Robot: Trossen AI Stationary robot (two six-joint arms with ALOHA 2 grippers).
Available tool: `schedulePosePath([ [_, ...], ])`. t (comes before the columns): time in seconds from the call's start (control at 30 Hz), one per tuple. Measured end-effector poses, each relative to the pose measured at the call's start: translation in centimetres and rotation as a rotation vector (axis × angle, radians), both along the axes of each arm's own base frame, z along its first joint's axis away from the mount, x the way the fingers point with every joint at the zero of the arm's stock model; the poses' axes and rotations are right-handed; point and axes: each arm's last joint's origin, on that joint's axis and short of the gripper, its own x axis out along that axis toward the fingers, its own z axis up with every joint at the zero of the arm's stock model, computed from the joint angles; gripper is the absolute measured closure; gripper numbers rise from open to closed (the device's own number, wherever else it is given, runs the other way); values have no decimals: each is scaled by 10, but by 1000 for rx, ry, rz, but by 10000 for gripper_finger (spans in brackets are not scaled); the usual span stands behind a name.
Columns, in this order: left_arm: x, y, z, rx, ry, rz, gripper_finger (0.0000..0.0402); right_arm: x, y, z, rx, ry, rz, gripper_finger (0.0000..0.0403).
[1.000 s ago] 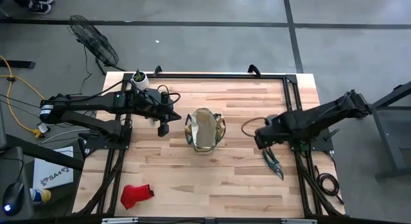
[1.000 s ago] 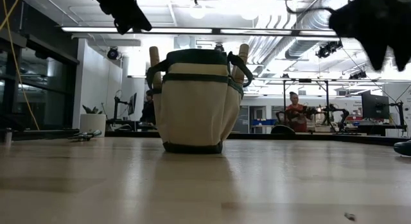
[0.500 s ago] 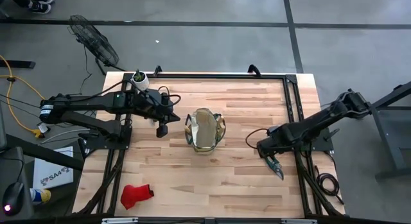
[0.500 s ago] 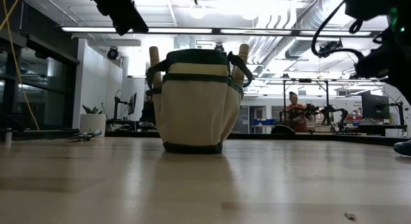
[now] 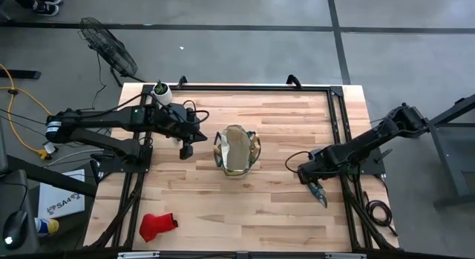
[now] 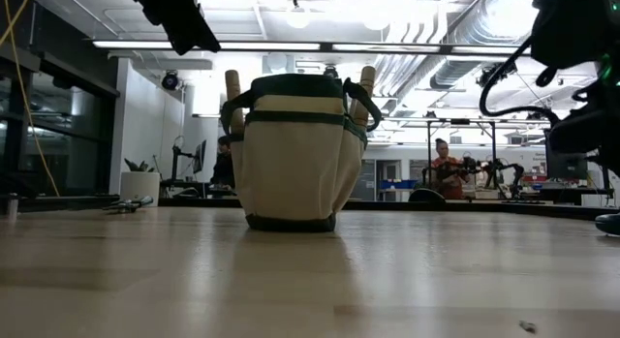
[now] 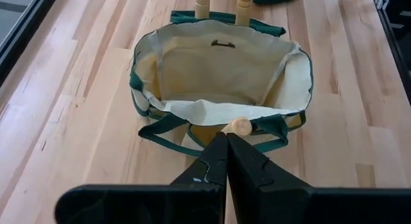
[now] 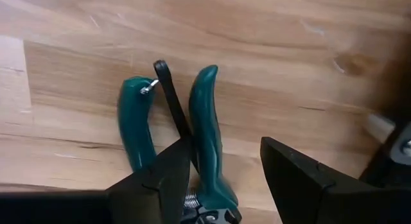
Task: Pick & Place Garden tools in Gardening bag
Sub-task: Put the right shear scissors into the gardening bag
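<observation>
The gardening bag stands upright in the middle of the desk, its mouth wide. Three pale wooden handles stick up from its outer pockets, two on one side and one on the other.

The right gripper is low over the desk's right side, its fingers spread apart above the dark-green-handled pruning shears. The shears lie flat on the wood, and one finger overlaps the handles without grasping them.

The left gripper hangs in the air just to the left of the bag, its fingers pressed together with nothing between them.

A red glove lies near the desk's front left corner, well apart from the bag. A small white pot sits at the back left corner.
</observation>
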Motion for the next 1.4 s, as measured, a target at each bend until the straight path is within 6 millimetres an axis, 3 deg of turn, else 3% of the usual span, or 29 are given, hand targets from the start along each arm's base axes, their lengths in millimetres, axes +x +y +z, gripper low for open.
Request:
schedulePosePath([
  [0.4, -31, -1, 24, 40, -137, 38, 401, -3, -1, -9, 21, -22, 7, 232],
  [0.83, -28, -4, 27, -18, -183, -43, 401, 1, 0, -9, 1, -64, 11, 364],
  [1.0, -28, -4, 28, -18, -189, -43, 401, 3, 0, -8, -9, -92, 28, 366],
  [1.13, -27, -4, 29, -24, -207, -43, 401, 13, 1, 5, -74, -175, 32, 366],
  [1.4, -22, -5, 43, -30, -360, -87, 401, 25, 1, 54, -162, -323, 79, 366],
])
